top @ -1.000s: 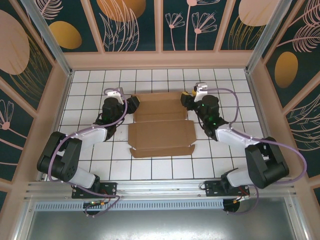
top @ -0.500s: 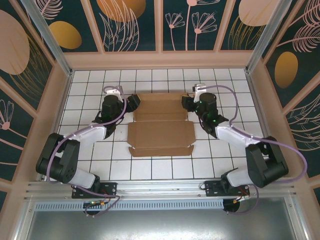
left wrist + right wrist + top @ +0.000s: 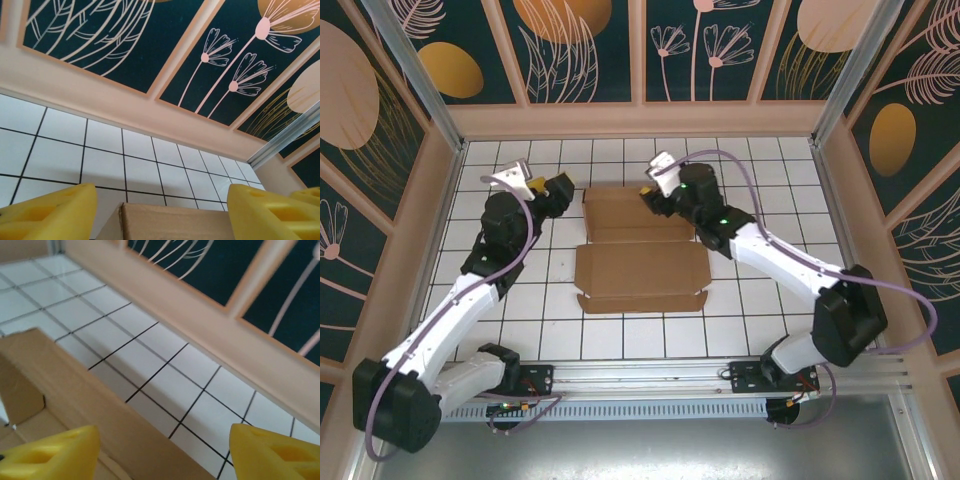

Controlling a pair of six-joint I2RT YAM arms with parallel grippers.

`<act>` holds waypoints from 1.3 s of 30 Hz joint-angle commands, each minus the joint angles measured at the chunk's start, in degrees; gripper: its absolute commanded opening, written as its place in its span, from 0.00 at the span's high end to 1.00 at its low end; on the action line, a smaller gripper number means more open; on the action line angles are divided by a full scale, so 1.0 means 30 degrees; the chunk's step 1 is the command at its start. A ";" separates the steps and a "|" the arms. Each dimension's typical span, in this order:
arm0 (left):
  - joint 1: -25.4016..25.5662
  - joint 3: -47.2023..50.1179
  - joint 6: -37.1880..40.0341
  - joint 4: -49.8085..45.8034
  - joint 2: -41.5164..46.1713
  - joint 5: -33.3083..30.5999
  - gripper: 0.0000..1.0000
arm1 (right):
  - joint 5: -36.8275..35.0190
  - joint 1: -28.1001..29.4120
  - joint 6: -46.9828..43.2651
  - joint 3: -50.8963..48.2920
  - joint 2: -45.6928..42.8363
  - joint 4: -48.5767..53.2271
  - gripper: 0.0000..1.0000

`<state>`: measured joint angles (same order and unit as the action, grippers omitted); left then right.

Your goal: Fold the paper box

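a small robot test cell in a lab, shown by a white grid-tiled table (image 3: 640, 340) boxed in by botanical-print wall panels (image 3: 590, 50), an aluminium rail (image 3: 640, 372), and the cabled left arm (image 3: 450, 310) and right arm (image 3: 780, 262) bolted there.

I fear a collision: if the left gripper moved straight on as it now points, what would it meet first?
Probably the printed wall panels at the back: the paper box's edge lies below the left gripper's path, though depth is unclear.
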<state>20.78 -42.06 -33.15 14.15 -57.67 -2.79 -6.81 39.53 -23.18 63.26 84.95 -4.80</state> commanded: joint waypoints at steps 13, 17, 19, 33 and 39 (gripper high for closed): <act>-0.0053 -0.0037 0.0355 -0.2294 0.2027 0.0434 0.31 | -0.1231 0.0396 -0.5016 0.4369 0.6164 0.2024 0.35; -0.0068 -0.0681 0.0610 -0.2601 0.1887 0.0361 0.31 | 0.0618 -0.0850 -0.3781 0.5994 0.7220 0.3136 0.58; -0.0051 -0.0839 0.0620 -0.2637 0.1823 0.0274 0.31 | 0.1835 -0.1512 -0.3017 0.7079 0.7847 0.4028 0.67; -0.0069 -0.2612 0.0296 -0.3882 0.1764 -0.1181 0.30 | 0.7015 -0.6289 0.5879 1.1270 1.2803 0.9152 0.60; -0.0060 -0.2913 0.0510 -0.4541 0.2849 -0.4533 0.38 | 0.5535 -0.6677 1.1304 0.4479 0.9209 0.4220 0.62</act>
<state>20.73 -49.43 -32.56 2.26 -50.76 -9.78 10.55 19.53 -1.78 83.72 118.91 13.56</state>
